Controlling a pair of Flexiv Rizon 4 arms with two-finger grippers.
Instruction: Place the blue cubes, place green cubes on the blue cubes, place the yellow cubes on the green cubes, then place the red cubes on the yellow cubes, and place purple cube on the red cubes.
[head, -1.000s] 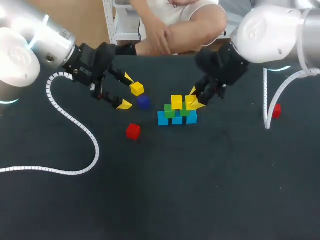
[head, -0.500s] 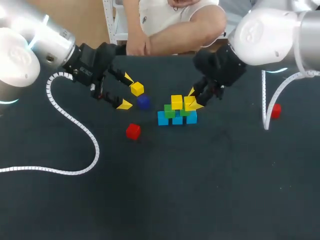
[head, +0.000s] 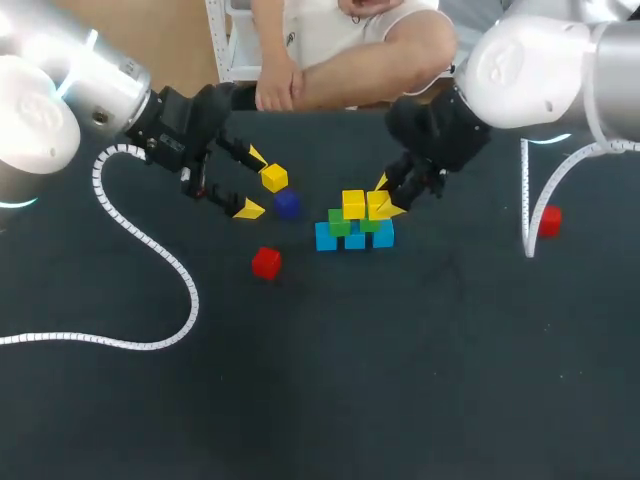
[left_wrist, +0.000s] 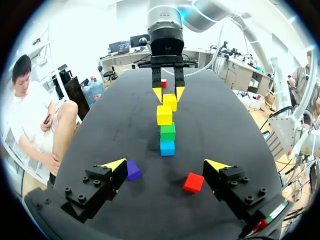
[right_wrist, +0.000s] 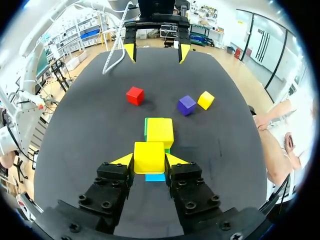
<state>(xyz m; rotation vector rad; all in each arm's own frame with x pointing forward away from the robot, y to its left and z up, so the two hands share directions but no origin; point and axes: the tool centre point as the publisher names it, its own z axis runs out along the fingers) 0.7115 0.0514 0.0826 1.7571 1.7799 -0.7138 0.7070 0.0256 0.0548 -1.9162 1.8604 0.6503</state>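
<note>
Two end effectors are over the dark surface (head: 400, 380). Our left end effector (head: 250, 183) has its fingers spread wide and grips nothing. A loose yellow cube (head: 273, 178) and a purple cube (head: 287, 204) lie close together just ahead of its tips. In the left wrist view the purple cube sits just beside one finger, and a near red cube (head: 266, 262) lies close to the other finger.

Farther ahead of that end effector, three blue cubes (head: 326, 237) stand in a row on the surface. Two green cubes (head: 339, 222) sit on them, and a placed yellow cube (head: 353, 203) sits on the green ones.

Our right end effector (head: 386, 198) is closed on a held yellow cube (right_wrist: 149, 157), one finger against each side. The held yellow cube is just beside the placed yellow cube and over the green and blue cubes; we cannot tell whether it rests on the green cube beneath. A far red cube (head: 549, 221) lies well apart from the right end effector, on its outer side.
</note>
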